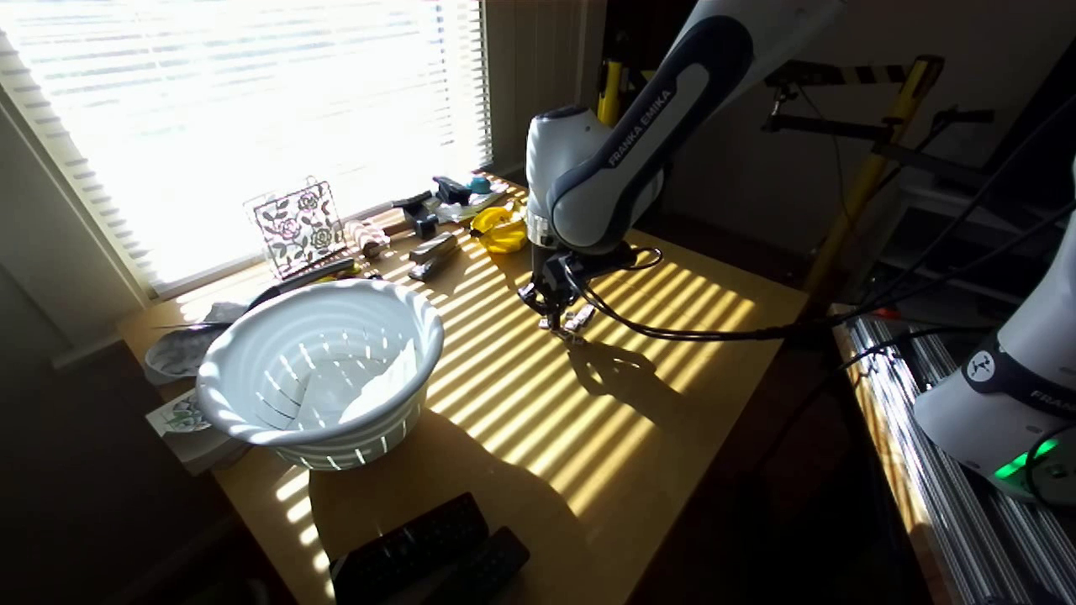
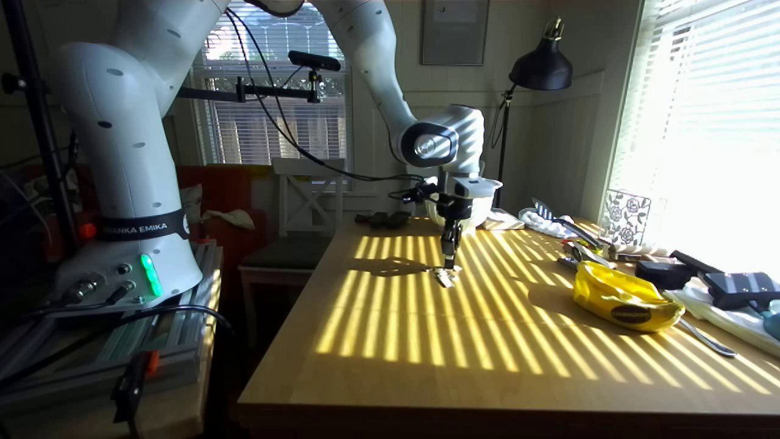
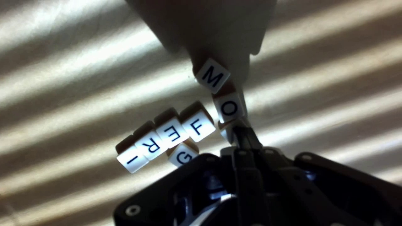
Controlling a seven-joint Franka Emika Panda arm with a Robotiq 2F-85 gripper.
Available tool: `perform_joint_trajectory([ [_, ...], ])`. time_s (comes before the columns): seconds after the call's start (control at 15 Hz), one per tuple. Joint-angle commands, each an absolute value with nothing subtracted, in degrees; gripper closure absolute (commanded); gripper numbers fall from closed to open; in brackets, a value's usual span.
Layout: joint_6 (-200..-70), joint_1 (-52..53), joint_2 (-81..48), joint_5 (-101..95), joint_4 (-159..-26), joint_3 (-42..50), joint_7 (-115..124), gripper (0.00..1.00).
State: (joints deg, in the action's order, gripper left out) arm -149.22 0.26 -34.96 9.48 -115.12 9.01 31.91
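Several white letter tiles lie on the wooden table (image 2: 390,372); they also show small in both exterior views (image 1: 582,317) (image 2: 444,278). In the wrist view, tiles F (image 3: 198,126), E (image 3: 172,131), R (image 3: 151,145) and I (image 3: 132,159) form a slanted row. Tile G (image 3: 182,155) is beside the row, partly covered by the gripper. Tiles M (image 3: 213,76) and O (image 3: 229,107) lie ahead of the fingertips. My gripper (image 3: 246,135) points down with its fingertips together, at a tile (image 3: 227,133) whose face is mostly hidden behind them. I see nothing between the fingertips.
A white slotted basket (image 1: 430,336) stands on the table. Dark remotes (image 1: 416,546) lie near a table edge. A yellow banana-shaped case (image 2: 621,299), a stapler (image 1: 433,252) and a floral napkin holder (image 1: 298,225) are toward the window. A black lamp (image 2: 541,66) stands behind.
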Motion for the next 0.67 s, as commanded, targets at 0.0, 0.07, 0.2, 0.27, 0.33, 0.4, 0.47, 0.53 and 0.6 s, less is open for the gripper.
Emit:
perform_joint_trajectory([
  [0.0, -149.4, 1.0, -36.0, 11.2, -113.7, 8.8, 33.9, 1.00],
  [0.07, -149.2, 1.2, -36.1, 11.1, -113.4, 8.8, 34.3, 1.00],
  [0.2, -149.1, 1.5, -36.4, 10.9, -112.8, 8.7, 35.1, 1.00],
  [0.27, -149.0, 1.7, -36.5, 10.9, -112.5, 8.7, 35.5, 1.00],
  [0.33, -148.9, 1.8, -36.6, 10.8, -112.3, 8.7, 35.8, 1.00],
  [0.4, -148.8, 2.0, -36.7, 10.7, -112.0, 8.7, 36.0, 1.00],
  [0.47, -148.8, 2.1, -36.9, 10.6, -111.9, 8.7, 36.2, 1.00],
  [0.53, -148.8, 2.2, -36.8, 10.6, -111.8, 8.7, 36.3, 1.00],
  [0.6, -148.5, 1.9, -36.5, 10.8, -111.9, 8.5, 36.3, 1.00],
])
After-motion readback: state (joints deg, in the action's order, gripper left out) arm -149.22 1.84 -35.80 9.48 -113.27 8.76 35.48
